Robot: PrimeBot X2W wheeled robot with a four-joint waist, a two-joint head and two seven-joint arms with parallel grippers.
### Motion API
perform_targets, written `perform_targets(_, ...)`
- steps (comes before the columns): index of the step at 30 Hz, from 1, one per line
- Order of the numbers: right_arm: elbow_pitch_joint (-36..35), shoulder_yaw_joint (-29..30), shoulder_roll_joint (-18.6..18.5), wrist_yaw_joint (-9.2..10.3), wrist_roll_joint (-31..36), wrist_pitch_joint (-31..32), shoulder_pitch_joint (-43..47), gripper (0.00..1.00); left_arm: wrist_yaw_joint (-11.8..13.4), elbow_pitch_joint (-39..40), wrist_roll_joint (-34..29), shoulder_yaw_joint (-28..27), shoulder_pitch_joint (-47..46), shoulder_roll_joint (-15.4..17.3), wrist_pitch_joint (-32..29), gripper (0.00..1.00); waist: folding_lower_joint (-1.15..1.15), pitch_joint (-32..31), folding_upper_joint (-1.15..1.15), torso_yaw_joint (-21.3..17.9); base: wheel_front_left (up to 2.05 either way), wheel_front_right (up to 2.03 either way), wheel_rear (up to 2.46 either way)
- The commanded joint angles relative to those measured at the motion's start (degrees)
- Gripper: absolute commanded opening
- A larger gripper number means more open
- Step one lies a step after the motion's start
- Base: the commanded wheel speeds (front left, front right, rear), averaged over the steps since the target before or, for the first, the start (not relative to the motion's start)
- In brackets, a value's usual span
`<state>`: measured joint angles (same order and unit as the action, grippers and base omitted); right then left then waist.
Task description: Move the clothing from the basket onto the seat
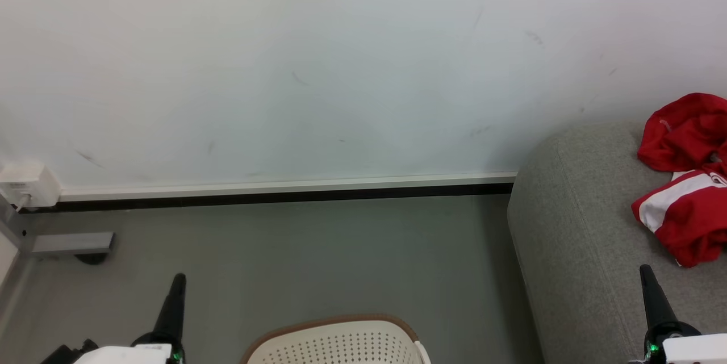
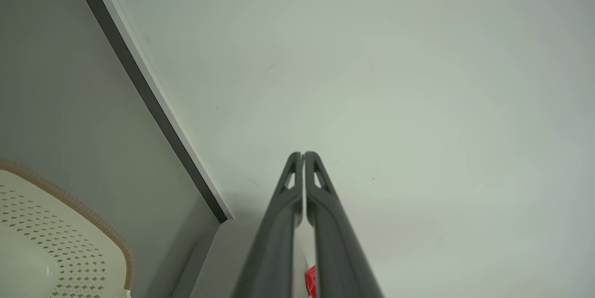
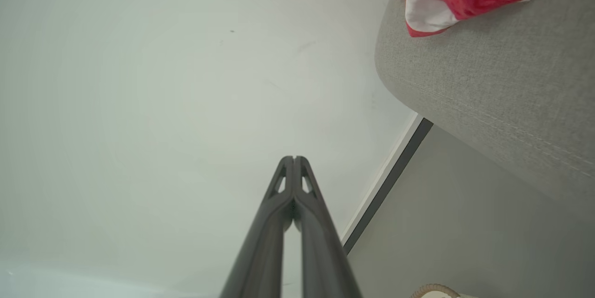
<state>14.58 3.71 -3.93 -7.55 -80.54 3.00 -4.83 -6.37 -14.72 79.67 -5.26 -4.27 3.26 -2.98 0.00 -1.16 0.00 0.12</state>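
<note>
Clothing point(image 1: 681, 227) on the seat point(image 1: 568, 239) looked soft, light, best pinched at a fold; left gripper point(image 2: 303, 155), right gripper point(image 3: 294, 158): jaws pressed together, empty.

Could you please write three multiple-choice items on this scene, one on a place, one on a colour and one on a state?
1. Where does the red clothing lie?
A. on the floor
B. on the grey seat
C. in the basket

2. What colour is the basket's rim?
A. brown
B. blue
C. black

3. How does the right gripper stand?
A. wide open
B. shut on a garment
C. shut, holding nothing

Answers:
1. B: the head view shows the garments lying on the seat's grey top.
2. A: a brown band runs along the top of the cream wall.
3. C: in the right wrist view the fingertips meet with nothing between them.
</note>
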Motion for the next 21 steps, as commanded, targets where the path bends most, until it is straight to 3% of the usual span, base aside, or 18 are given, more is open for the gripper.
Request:
perform_targets(1,-0.57,0.39,-0.17,0.09,-1.31,0.47,-1.18,0.00,-0.35,0.35,1.17,-0.38,-0.92,0.16,-0.49,0.00,0.00,0.06,0.00,0.00,0.00,0.00,0.00)
perform_targets(21,-0.69,2.13,0.72,0.11,-8.25,2.61,-1.40,0.00,-0.94,0.62,8.83,-1.06,-1.74,-0.14,-2.58,0.00,0.00,0.84,0.00,-0.07,0.00,0.00,0.00)
